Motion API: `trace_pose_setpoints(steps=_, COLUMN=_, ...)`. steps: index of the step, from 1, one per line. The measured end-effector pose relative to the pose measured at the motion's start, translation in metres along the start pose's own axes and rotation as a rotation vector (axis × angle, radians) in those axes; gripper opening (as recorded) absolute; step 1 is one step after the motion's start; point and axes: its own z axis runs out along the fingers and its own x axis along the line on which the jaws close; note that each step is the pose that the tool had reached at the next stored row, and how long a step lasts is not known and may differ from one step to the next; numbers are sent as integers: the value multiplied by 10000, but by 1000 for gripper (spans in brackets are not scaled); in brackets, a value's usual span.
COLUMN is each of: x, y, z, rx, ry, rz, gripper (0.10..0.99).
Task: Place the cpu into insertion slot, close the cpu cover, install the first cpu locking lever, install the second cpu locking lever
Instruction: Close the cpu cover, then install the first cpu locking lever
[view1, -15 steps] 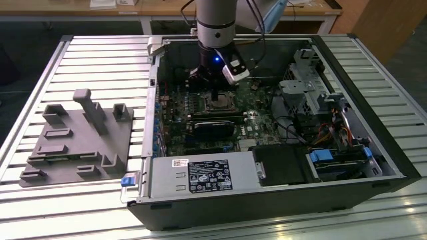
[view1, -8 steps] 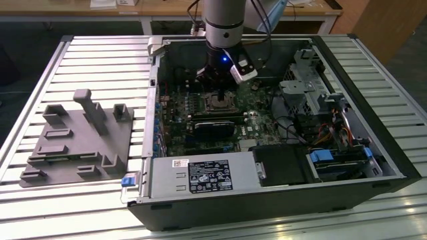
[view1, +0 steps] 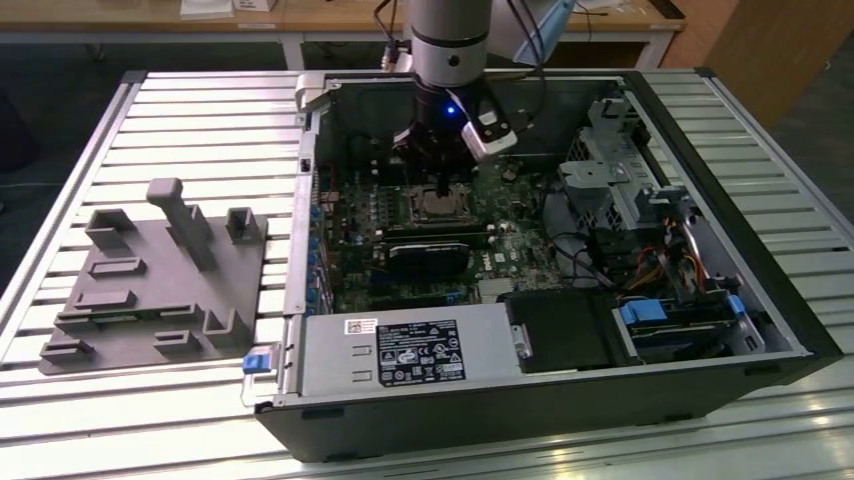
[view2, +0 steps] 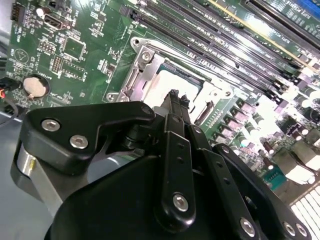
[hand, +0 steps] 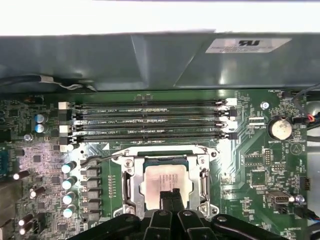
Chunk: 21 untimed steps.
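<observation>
Nearest item: gripper, black, with bolted link plates. Its two slim fingers meet at the tip. We log the jaws as together, with nothing visible between them. In the first wrist view the same tip stands over the near edge of the cpu; we cannot tell whether it touches.

Item, cpu: small flat square chip with a pale silvery-tan metal top and faint print. It sits level in the socket on the green motherboard. In the second wrist view its top shows just past the fingertips.

Item, cpu cover: thin grey metal frame lying down around the chip, whose top shows through the square window. We note screw heads at the frame's corners.

Item, locking lever: thin metal rod along the socket edge that faces the memory slots. We cannot tell whether it is latched.

Item, coin cell: round and silver, set on the board well apart from the socket.

Setting, exterior view: open computer case lying on a slatted table. The arm reaches down into it, the gripper just above the chip. A labelled power supply fills the case's near corner. A grey fixture tray sits on the table at the exterior view's left.
</observation>
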Motion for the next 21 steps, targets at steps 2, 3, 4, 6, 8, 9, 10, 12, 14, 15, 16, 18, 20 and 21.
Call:
trace_pose_setpoints(steps=2, x=-2, y=0, z=-37, rx=0, ry=0, rz=0, gripper=106)
trace_pose_setpoints(steps=3, x=-2, y=0, z=-56, rx=1, ry=0, rz=0, gripper=106)
trace_pose_setpoints(steps=4, x=-3, y=0, z=-75, rx=0, ry=0, rz=0, gripper=106)
trace_pose_setpoints(steps=6, x=-5, y=0, z=-110, rx=0, ry=0, rz=0, gripper=106)
trace_pose_setpoints(steps=8, x=-6, y=0, z=-137, rx=0, ry=0, rz=0, gripper=106)
trace_pose_setpoints(steps=9, x=-6, y=0, z=-148, rx=0, ry=0, rz=0, gripper=106)
trace_pose_setpoints(steps=10, x=-7, y=0, z=-155, rx=1, ry=1, rz=-1, gripper=106)
trace_pose_setpoints(steps=12, x=-7, y=0, z=-157, rx=-1, ry=-1, rz=0, gripper=106)
trace_pose_setpoints(steps=14, x=-7, y=0, z=-161, rx=0, ry=0, rz=0, gripper=106)
trace_pose_setpoints(steps=15, x=-7, y=0, z=-164, rx=-1, ry=0, rz=0, gripper=106)
trace_pose_setpoints(steps=16, x=-7, y=0, z=-164, rx=0, ry=0, rz=0, gripper=106)
trace_pose_setpoints(steps=18, x=-7, y=0, z=-165, rx=0, ry=0, rz=0, gripper=106)
trace_pose_setpoints(steps=20, x=-7, y=0, z=-165, rx=0, ry=0, rz=0, gripper=106)
trace_pose_setpoints(steps=21, x=-7, y=0, z=-166, rx=0, ry=0, rz=0, gripper=106)
